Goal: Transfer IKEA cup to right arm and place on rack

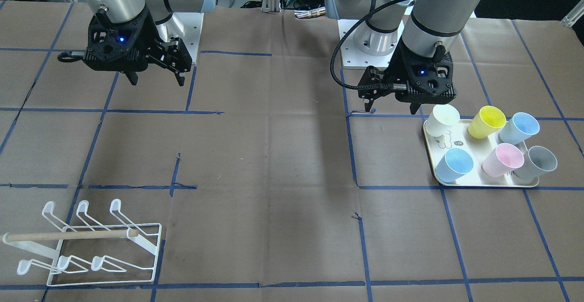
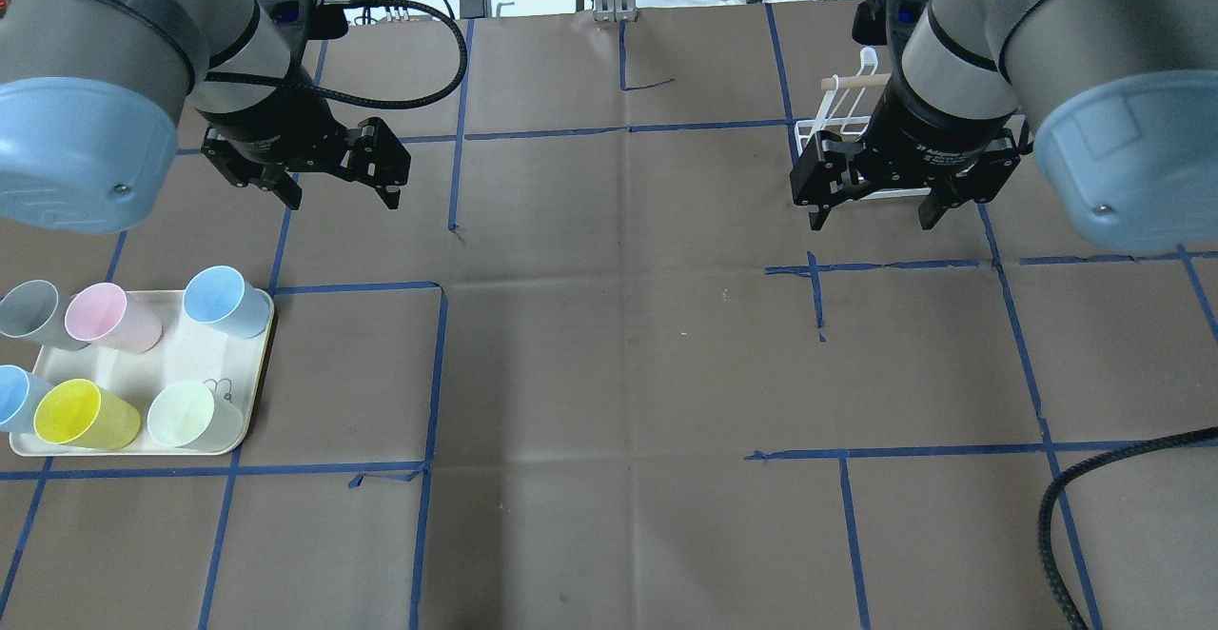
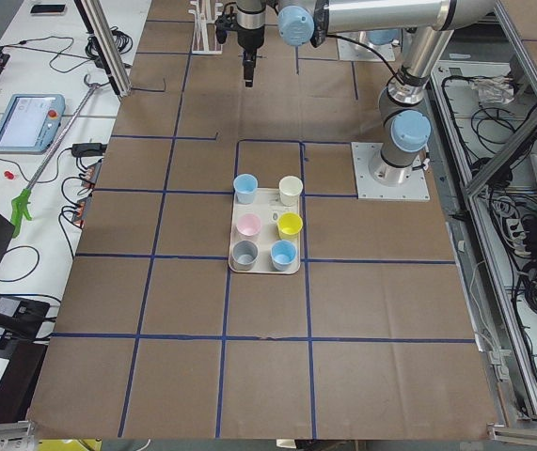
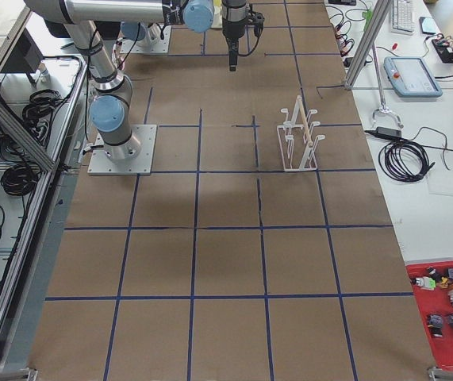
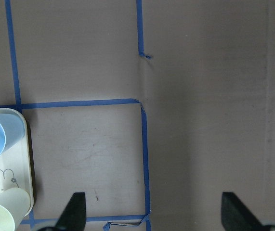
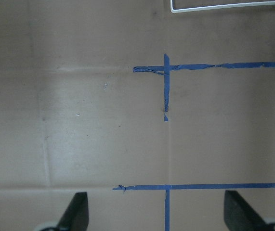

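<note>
The left tool [image 2: 343,200] hangs open and empty above the tabletop [image 2: 609,344], just beyond the cream tray [image 2: 249,392] at the near left, where six IKEA cups [image 2: 103,314] stand upright. The right tool [image 2: 872,223], also open and empty, hangs just short of the white rack [image 1: 91,234] at the far right, well apart from the cups.

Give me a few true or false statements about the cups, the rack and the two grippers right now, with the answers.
1. The pink cup stands on the tray. True.
2. A cup hangs on the rack. False: its prongs are all bare.
3. The left gripper holds the yellow cup. False: its jaws are open and empty; that cup is on the tray.
4. The right gripper has its jaws open. True.
</note>
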`<move>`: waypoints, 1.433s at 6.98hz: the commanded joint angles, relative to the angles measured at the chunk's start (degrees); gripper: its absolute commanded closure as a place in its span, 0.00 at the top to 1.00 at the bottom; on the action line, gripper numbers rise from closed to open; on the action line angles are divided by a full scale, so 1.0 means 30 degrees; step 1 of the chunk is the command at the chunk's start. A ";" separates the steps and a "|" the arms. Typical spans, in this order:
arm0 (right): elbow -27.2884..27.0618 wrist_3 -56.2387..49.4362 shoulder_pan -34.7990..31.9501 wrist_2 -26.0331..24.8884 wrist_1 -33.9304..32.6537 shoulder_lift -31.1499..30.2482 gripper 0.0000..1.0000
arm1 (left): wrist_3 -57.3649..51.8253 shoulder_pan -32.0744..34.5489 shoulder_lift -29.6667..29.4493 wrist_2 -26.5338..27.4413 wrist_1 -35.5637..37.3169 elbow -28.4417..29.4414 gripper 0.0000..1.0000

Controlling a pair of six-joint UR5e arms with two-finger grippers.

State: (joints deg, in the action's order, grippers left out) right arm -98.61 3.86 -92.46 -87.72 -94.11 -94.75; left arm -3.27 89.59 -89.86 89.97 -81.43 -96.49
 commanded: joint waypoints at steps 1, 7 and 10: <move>-0.0147 0.0003 0.0000 0.0323 -0.0006 0.0000 1.00 | -0.0982 -0.0590 0.0187 -0.0019 0.0129 -0.0559 1.00; -0.0176 0.0003 0.0000 0.0792 -0.0941 0.0059 1.00 | -0.7959 -0.7535 -0.0163 -0.0020 0.0305 -0.1060 0.98; -0.1165 0.0003 0.0000 0.2168 -0.3037 0.0059 1.00 | -0.8431 -0.7598 -0.1536 -0.0049 0.5209 -0.3307 0.99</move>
State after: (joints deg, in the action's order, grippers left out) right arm -100.22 3.87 -92.46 -82.53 -99.42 -94.51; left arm -28.35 66.91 -92.65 89.89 -72.09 -103.30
